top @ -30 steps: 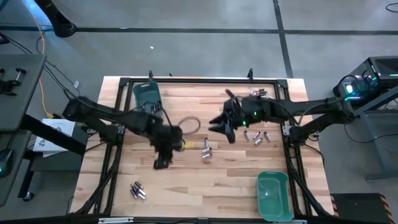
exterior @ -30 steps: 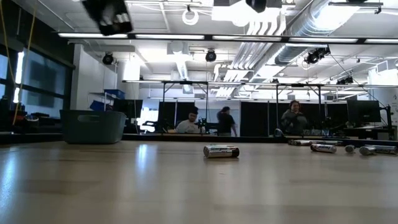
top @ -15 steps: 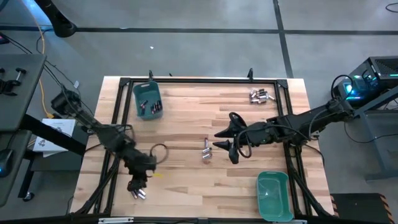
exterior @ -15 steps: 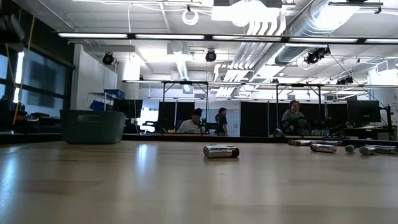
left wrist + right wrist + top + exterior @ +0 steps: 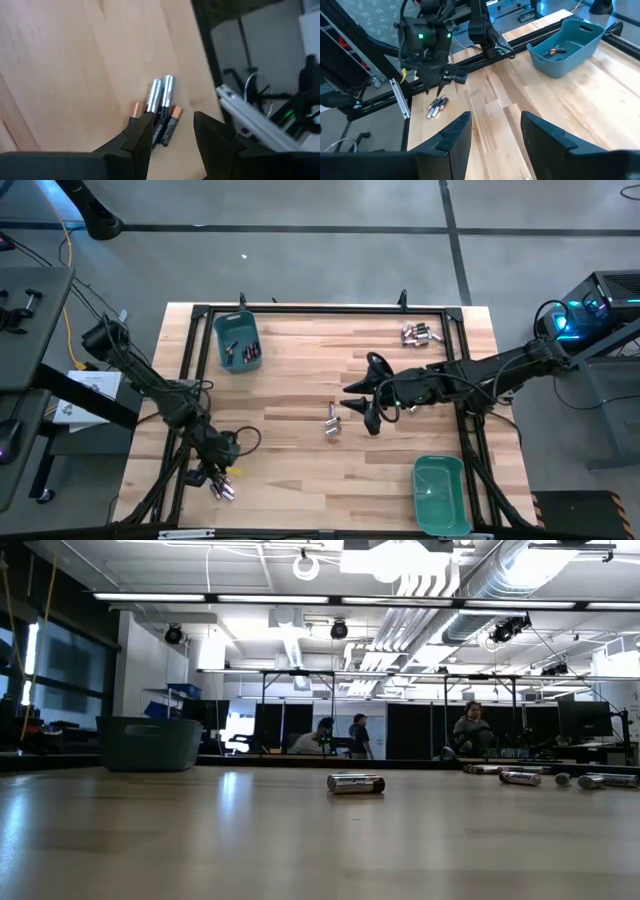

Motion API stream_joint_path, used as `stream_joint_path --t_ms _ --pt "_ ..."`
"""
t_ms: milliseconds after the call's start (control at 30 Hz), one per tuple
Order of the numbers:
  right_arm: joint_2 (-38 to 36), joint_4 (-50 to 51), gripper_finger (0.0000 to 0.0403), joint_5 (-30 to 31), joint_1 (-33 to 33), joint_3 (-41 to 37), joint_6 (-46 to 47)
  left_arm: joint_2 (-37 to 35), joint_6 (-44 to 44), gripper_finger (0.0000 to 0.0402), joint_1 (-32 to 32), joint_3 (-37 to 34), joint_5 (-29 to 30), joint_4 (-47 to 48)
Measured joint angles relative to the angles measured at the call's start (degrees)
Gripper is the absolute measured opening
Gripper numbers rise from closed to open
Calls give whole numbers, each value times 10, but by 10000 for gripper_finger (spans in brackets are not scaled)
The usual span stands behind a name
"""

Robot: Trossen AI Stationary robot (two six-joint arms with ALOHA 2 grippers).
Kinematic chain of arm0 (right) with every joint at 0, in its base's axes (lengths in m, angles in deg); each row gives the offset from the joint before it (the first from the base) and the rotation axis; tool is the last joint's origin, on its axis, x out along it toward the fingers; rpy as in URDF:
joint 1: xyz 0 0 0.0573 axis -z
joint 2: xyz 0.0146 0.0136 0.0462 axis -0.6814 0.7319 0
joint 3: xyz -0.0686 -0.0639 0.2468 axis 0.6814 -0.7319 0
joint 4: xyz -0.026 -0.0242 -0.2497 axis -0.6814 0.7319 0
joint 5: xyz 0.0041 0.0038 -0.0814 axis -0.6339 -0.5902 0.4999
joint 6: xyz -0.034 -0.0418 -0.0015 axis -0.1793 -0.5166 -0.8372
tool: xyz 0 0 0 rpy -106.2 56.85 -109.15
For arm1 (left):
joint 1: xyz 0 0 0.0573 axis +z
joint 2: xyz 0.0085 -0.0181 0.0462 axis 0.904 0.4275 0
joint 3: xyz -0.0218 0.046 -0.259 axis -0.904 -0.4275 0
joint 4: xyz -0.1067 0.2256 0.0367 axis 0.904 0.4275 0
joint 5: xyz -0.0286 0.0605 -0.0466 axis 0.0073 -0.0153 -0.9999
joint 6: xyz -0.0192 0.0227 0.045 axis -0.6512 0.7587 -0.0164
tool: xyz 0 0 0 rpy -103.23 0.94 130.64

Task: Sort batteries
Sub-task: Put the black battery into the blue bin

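Note:
Several batteries (image 5: 161, 107), silvery and dark with copper ends, lie in a small cluster (image 5: 222, 488) near the table's near left corner. My left gripper (image 5: 205, 470) stands open just above them, its two fingers (image 5: 141, 134) to either side of the cluster's near end; in the right wrist view it (image 5: 436, 89) hangs clear of the batteries (image 5: 437, 106). My right gripper (image 5: 360, 406) is open over the table's middle, beside a few more batteries (image 5: 332, 423). Its fingers (image 5: 457, 131) hold nothing.
A teal bin (image 5: 237, 342) at the far left holds a few batteries. A second teal bin (image 5: 440, 495) stands at the near right. More batteries (image 5: 420, 333) lie at the far right. A black frame (image 5: 190, 380) rims the table. People are in the room beyond (image 5: 470, 730).
My left gripper has swung from the table's middle toward the near left corner and come down over the battery cluster there, rolling a little. My right gripper has shifted a little toward the near edge. No battery has moved.

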Motion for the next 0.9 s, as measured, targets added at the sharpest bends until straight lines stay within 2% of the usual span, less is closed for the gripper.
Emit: stream_joint_path --t_ms 233,333,500,900 --pt "0 2 165 -2 3 0 2 54 110 134 -17 4 3 -10" --pt "0 2 165 -2 4 0 2 77 138 133 -18 14 33 -10" --pt "0 3 165 2 9 0 2 106 141 133 -18 17 72 -10" --pt "0 3 165 -5 20 0 18 136 155 133 -58 17 72 17"
